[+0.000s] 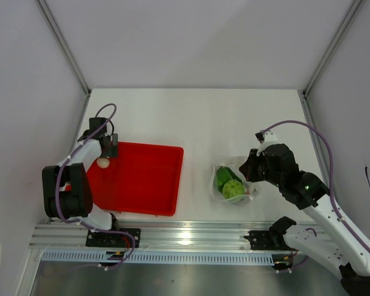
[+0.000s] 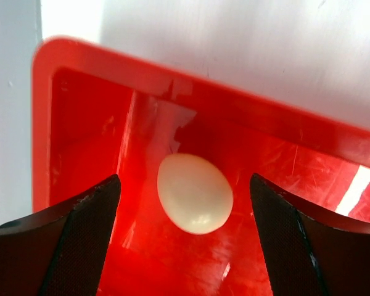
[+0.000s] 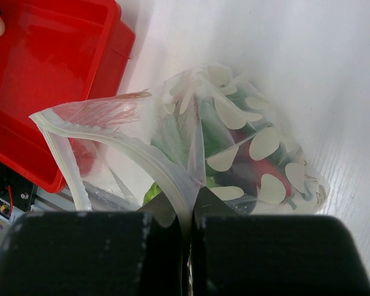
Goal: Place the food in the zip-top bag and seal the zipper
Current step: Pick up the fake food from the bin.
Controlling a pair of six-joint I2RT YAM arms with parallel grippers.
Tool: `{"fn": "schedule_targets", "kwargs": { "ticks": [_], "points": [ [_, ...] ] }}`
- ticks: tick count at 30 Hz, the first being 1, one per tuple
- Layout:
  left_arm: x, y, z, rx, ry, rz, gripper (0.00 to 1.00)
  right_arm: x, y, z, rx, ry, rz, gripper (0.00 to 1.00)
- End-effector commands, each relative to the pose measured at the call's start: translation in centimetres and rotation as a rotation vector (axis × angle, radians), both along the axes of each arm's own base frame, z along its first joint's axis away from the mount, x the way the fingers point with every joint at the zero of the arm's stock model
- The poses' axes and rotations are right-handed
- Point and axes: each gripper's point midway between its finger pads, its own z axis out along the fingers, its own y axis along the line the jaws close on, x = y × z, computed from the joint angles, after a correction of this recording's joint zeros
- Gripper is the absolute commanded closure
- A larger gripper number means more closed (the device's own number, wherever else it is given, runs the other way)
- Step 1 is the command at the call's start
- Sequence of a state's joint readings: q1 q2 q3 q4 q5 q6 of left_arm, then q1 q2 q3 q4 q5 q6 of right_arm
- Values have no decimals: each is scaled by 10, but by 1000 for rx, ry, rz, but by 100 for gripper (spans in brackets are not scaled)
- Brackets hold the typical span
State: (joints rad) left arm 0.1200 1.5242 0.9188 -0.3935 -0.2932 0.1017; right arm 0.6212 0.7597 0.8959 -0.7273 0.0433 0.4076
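A white egg (image 1: 103, 163) (image 2: 195, 193) lies in the far left corner of the red tray (image 1: 148, 185). My left gripper (image 1: 105, 155) (image 2: 185, 185) hangs over it, open, with a finger on each side and neither touching it. The zip-top bag (image 1: 231, 182) (image 3: 234, 129) sits on the table right of the tray, its mouth gaping. My right gripper (image 1: 251, 168) (image 3: 191, 203) is shut on the bag's rim at the zipper (image 3: 135, 151). Food shows inside the bag: a round green one (image 1: 234, 189), a long green pepper (image 1: 223, 177) and a red chili (image 3: 268, 168).
The tray's rim (image 2: 234, 111) runs close behind the egg, with white table beyond it. White walls enclose the table on the left, back and right. An aluminium rail (image 1: 185, 237) carries both arm bases at the near edge.
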Motion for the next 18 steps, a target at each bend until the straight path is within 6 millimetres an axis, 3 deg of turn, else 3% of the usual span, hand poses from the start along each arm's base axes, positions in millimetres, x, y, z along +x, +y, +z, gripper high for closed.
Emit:
{"fn": "schedule_targets", "kwargs": {
  "ticks": [1, 8, 18],
  "points": [
    [-11, 1, -1, -19, 36, 59, 13, 5, 4, 18, 39, -57, 7, 100],
    [-12, -6, -11, -45, 42, 6, 16, 5, 8, 18, 54, -51, 16, 100],
    [0, -7, -21, -53, 52, -4, 24, 5, 3, 17, 42, -57, 3, 100]
  ]
}}
